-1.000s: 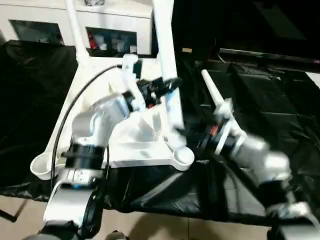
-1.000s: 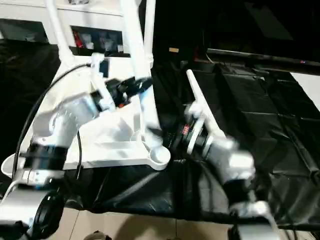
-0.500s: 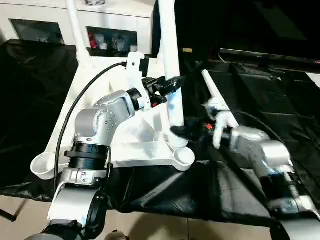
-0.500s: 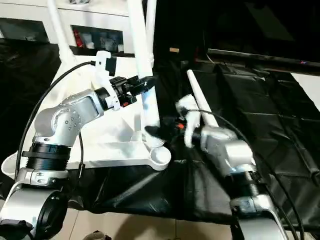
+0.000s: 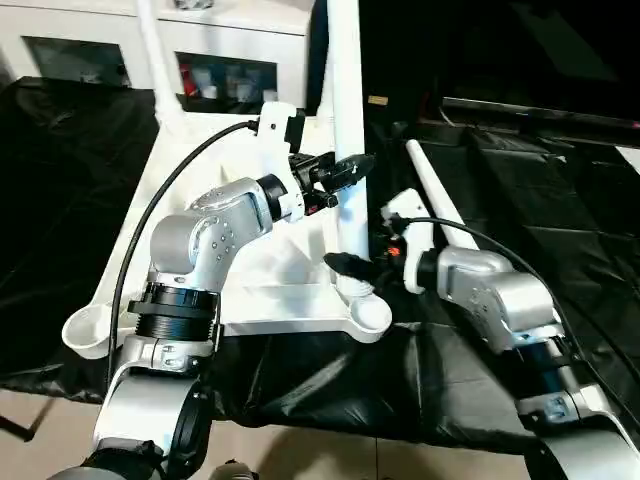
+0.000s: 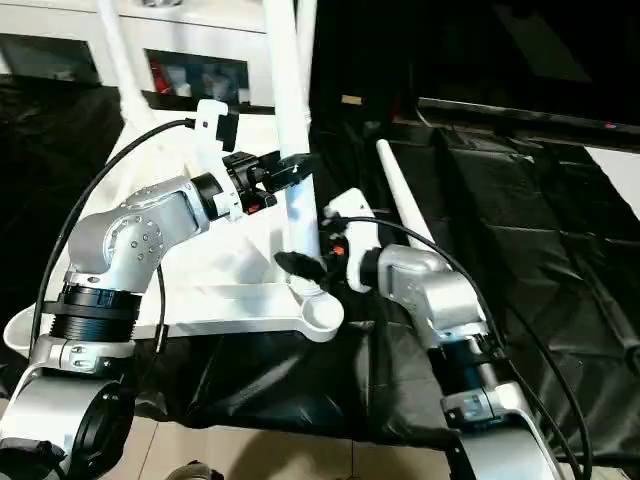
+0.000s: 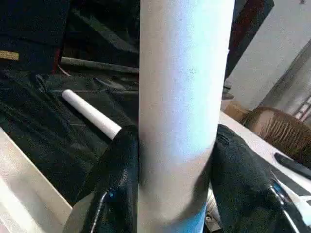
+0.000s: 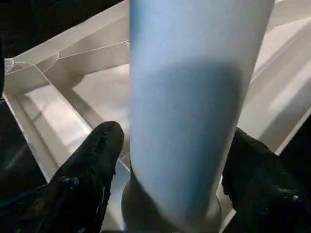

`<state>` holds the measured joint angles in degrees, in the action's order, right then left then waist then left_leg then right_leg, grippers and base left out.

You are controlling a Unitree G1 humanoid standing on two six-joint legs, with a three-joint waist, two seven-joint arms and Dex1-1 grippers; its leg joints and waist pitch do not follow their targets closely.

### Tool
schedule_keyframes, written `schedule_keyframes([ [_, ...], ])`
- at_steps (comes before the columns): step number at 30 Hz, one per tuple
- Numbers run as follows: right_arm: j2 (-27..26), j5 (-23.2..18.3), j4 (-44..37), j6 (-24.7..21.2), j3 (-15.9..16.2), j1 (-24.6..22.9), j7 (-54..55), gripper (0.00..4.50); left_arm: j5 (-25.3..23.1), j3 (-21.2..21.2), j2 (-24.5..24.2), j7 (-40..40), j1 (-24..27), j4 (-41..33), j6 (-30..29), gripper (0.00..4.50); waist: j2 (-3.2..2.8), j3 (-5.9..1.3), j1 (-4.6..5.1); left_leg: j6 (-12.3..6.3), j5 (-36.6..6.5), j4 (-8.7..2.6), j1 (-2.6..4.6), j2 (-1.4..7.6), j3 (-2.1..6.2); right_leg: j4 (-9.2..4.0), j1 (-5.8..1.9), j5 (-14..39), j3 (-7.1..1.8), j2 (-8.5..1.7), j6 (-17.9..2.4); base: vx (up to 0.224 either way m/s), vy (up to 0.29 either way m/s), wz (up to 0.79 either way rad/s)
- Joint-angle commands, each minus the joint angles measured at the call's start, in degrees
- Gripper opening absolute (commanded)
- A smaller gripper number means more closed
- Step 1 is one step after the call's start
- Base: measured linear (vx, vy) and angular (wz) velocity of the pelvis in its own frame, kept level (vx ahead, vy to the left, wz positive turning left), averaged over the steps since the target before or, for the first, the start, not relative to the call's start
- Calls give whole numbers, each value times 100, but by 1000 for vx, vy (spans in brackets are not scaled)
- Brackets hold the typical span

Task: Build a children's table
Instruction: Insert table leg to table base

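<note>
The children's table top (image 5: pixel 270 300) lies upside down, ribbed side up, on black cloth. A white leg (image 5: pixel 345 120) stands upright with its lower end at the near-right corner socket (image 5: pixel 372 316). My left gripper (image 5: pixel 350 166) is shut on this leg partway up; both fingers (image 7: pixel 121 165) press its sides. My right gripper (image 5: pixel 350 268) is low at the leg's foot, open, with one finger (image 8: pixel 97 155) on each side and a thin gap showing. Another leg (image 5: pixel 150 50) stands at the far-left corner. A loose leg (image 5: pixel 432 185) lies on the cloth to the right.
A white glass-door cabinet (image 5: pixel 220 55) stands behind the table top. The near-left corner socket (image 5: pixel 85 330) overhangs the front edge. Black cloth (image 5: pixel 560 200) covers the surface to the right, with a cable (image 5: pixel 500 245) looping over my right forearm.
My right gripper has swung left, away from the loose leg, to the foot of the upright leg, and its fingers have narrowed. The left gripper keeps its hold; the leg now stands straighter.
</note>
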<state>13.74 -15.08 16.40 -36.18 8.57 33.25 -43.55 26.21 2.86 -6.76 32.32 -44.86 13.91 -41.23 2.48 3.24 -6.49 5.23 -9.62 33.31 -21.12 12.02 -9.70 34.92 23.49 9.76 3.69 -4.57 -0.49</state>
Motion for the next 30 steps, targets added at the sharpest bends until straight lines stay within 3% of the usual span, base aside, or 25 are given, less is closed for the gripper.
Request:
schedule_keyframes([
  [1, 29, 36, -95, -103, 21, 92, 70, 298, -75, -158, -56, 39, -34, -26, -54, 182, -29, -401, -17, 82, -1006, -365, 49, 62, -16, -395, -339, 1199, -214, -294, -890, 0, 0, 0],
  [11, 12, -16, -58, -24, -58, 72, 4, 219, -118, -206, -82, 59, -27, -3, -55, 182, -34, -408, -8, 95, -994, -360, 52, 59, -18, -377, -347, 975, -213, -283, -962, 0, 0, 0],
  [12, 7, -100, -49, 97, -102, 46, -93, 219, -148, -198, -88, -16, -36, 55, -80, 182, -29, -410, -7, 94, -990, -358, 49, 57, -19, -374, -351, 965, -214, -282, -964, 0, 0, 0],
  [13, 8, -145, -48, 157, -121, 32, -150, 200, -165, -188, -89, -70, -44, 91, -95, 238, -35, -410, -8, 88, -994, -358, 49, 59, -18, -373, -351, 954, -213, -285, -972, 0, 0, 0],
  [17, 31, -565, -170, 374, -338, -93, -687, 195, 114, -122, -113, 257, -27, 55, -218, 258, -26, -416, -13, 3, -983, -350, 48, 61, -23, -364, -357, 843, -210, -285, -1045, 0, 0, 0],
  [19, 100, -880, -322, 330, -492, -167, -1064, 192, 208, -45, -126, 414, -28, 68, -136, 296, -27, -419, -16, -54, -974, -345, 48, 64, -23, -358, -363, 782, -206, -282, -1102, 0, 0, 0],
  [23, 252, -1246, -521, 121, -597, -237, -1566, 192, 557, 62, -200, 875, -18, -10, -265, 314, -22, -414, -36, -115, -923, -340, 43, 66, -24, -350, -370, 766, -208, -287, -1168, 0, 0, 0],
  [24, 408, -1486, -664, -38, -639, -296, -1969, 192, 845, 115, -296, 1269, -9, -81, -468, 317, -26, -412, -28, -113, -941, -338, 45, 58, -28, -350, -376, 788, -202, -279, -1191, 0, 0, 0],
  [29, 641, -1709, -789, -212, -609, -371, -2405, 192, 1032, 181, -374, 1533, -50, -31, -601, 317, -24, -399, -39, -100, -1063, -342, 48, 64, -24, -388, -364, 1100, -198, -290, -1153, 0, 0, 0],
  [30, 714, -1800, -841, -301, -603, -401, -2519, 192, 1148, 286, -349, 1555, -97, 17, -640, 317, -50, -399, -38, -83, -1078, -341, 53, 67, -22, -387, -359, 1117, -200, -288, -1148, 0, 0, 0],
])
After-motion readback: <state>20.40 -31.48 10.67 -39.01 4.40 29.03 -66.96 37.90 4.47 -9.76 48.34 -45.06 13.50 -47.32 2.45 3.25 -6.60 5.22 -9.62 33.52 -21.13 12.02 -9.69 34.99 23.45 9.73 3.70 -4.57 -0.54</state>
